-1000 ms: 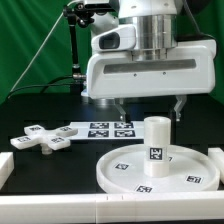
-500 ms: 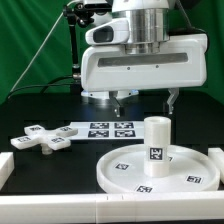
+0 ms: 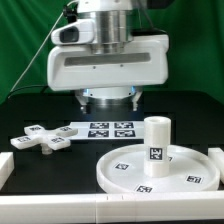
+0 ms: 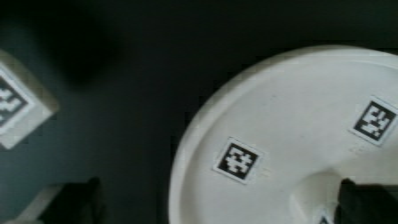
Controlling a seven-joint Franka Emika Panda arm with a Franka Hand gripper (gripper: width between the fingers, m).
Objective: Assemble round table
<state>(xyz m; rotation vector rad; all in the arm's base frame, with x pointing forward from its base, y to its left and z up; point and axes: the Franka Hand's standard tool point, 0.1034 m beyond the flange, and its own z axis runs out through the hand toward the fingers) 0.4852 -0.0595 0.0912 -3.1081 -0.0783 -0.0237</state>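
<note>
The large white round disc (image 3: 112, 176) lies flat at the front of the exterior view's right. The short thick leg (image 3: 156, 139) stands upright on it, at about its middle. The cross-shaped foot (image 3: 42, 138) stands on its short stem on the black table at the exterior view's left. My gripper (image 3: 106, 99) hangs high above the table, behind the disc and over the marker board, holding nothing. In the wrist view the gripper (image 4: 222, 205) is open, its dark fingers (image 4: 71, 202) wide apart, with the disc's rim and tags (image 4: 285, 120) below.
The marker board (image 3: 100, 129) lies flat between the foot and the disc. White rails border the table at the front (image 3: 60, 210), the exterior view's left (image 3: 5, 166) and right (image 3: 216, 156). A white tagged corner (image 4: 11, 100) shows at the wrist view's edge.
My gripper has moved toward the exterior view's left and risen, away from the leg. The disc, leg and foot have not moved.
</note>
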